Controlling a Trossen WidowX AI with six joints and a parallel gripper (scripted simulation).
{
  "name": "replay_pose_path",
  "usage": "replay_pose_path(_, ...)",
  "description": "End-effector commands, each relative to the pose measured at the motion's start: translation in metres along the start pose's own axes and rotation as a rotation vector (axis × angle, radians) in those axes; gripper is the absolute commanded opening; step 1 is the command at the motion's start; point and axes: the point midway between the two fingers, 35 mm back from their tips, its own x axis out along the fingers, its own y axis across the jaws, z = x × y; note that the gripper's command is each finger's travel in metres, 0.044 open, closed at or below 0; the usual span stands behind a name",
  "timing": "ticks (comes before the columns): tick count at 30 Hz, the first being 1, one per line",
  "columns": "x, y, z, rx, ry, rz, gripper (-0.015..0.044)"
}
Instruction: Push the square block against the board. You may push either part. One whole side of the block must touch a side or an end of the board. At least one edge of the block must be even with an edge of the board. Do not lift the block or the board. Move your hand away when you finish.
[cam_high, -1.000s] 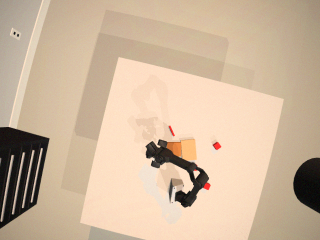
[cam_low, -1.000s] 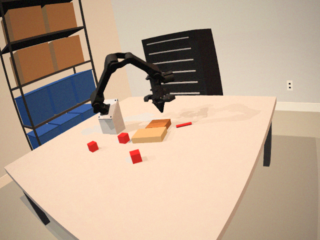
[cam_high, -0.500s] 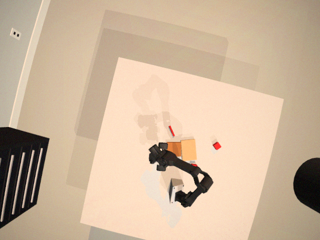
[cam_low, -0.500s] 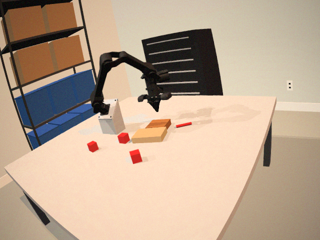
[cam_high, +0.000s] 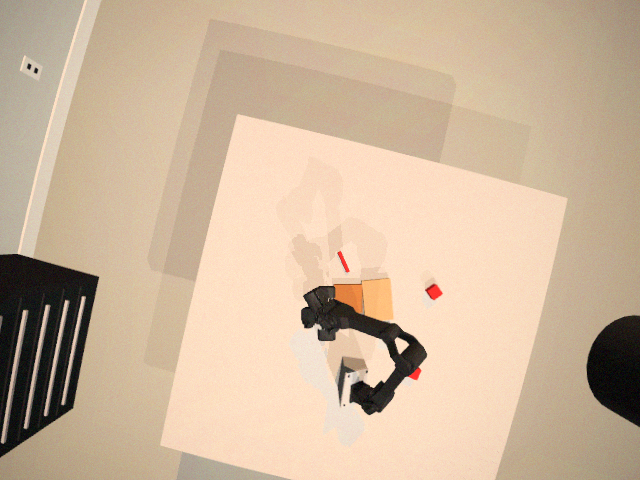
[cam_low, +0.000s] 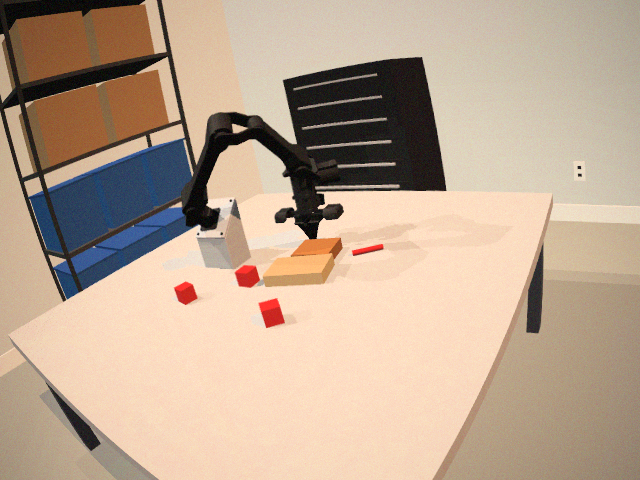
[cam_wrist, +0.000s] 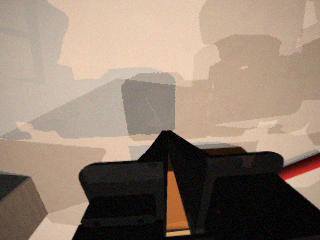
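The square block (cam_high: 348, 292) (cam_low: 319, 246) (cam_wrist: 176, 205) is dark orange and lies flat. The board (cam_high: 377, 299) (cam_low: 299, 269) (cam_wrist: 179, 233) is light tan and lies flat beside it. Their facing sides meet with no gap that I can see. In the top view, the block's upper edge sits slightly short of the board's upper edge. The block's lower part is hidden there by the arm. My gripper (cam_low: 311, 237) (cam_wrist: 166, 134) is shut and empty, tip down at the block's side away from the board. I cannot tell whether it touches the block.
A red stick (cam_high: 343, 261) (cam_low: 367, 250) (cam_wrist: 302, 166) lies near the block. Three red cubes stand on the table, one near the board (cam_low: 247, 276), one farther out (cam_low: 185, 292) and one nearer the camera (cam_low: 271, 313). The arm's grey base box (cam_high: 354, 364) (cam_low: 227, 248) stands close by.
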Motion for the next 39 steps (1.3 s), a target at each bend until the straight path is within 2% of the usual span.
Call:
replay_pose_path(1,0.005,-0.001,0.000,-0.004,0.002,-0.011,0.0000)
replay_pose_path(39,0.004,-0.006,-0.047,-0.006,-0.001,-0.013,0.0000)
